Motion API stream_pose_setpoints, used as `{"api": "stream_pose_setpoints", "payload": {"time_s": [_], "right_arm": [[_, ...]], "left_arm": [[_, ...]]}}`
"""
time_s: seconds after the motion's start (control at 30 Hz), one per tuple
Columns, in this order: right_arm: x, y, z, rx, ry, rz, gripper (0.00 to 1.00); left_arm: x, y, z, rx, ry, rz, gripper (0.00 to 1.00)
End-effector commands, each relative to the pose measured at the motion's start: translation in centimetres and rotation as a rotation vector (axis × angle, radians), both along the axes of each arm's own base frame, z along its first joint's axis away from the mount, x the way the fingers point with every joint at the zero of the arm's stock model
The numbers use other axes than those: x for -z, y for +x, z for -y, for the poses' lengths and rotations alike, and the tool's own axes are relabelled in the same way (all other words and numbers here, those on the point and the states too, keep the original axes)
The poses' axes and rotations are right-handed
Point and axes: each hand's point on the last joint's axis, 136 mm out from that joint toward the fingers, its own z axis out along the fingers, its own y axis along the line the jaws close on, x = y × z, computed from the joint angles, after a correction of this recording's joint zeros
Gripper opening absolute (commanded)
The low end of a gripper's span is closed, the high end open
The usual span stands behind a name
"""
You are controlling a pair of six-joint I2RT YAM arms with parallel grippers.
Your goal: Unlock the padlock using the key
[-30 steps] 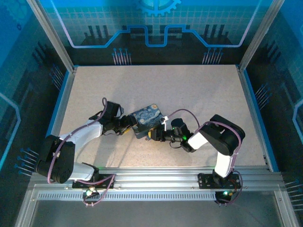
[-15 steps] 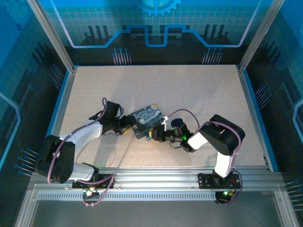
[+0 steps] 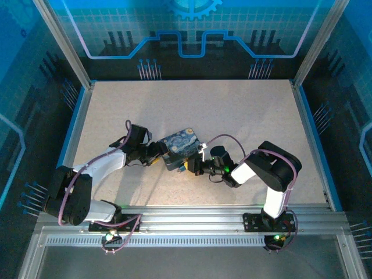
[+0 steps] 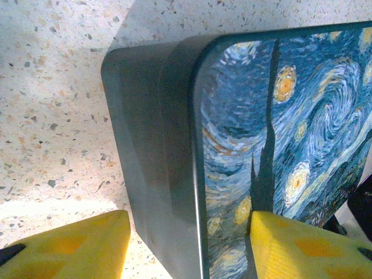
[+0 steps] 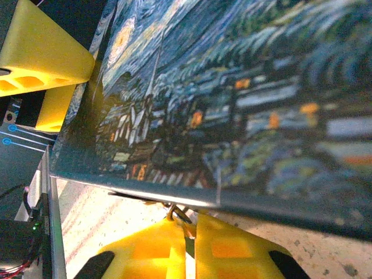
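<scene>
The box (image 3: 181,146) sits in the middle of the table (image 3: 174,104). The left gripper (image 3: 158,153) has its yellow fingers (image 4: 75,244) on both sides of one box corner, holding it. The right gripper (image 5: 187,244) has its fingers nearly shut, pinching a tiny metal bit that looks like the key (image 5: 173,210). The key is right under the box's edge.
</scene>
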Motion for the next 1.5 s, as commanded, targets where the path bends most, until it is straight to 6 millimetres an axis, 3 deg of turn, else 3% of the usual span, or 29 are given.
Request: {"api": "stream_pose_setpoints", "payload": {"time_s": [0.0,1.47], "right_arm": [[1.0,-0.6,0.7,0.023,-0.024,-0.063,0.09],[-2.1,1.5,1.8,0.188,0.135,-0.137,0.09]], "left_arm": [[2.8,-3.1,-1.3,-0.009,0.083,-0.143,0.57],[2.8,-3.6,-1.4,-0.004,0.081,-0.141,0.58]]}}
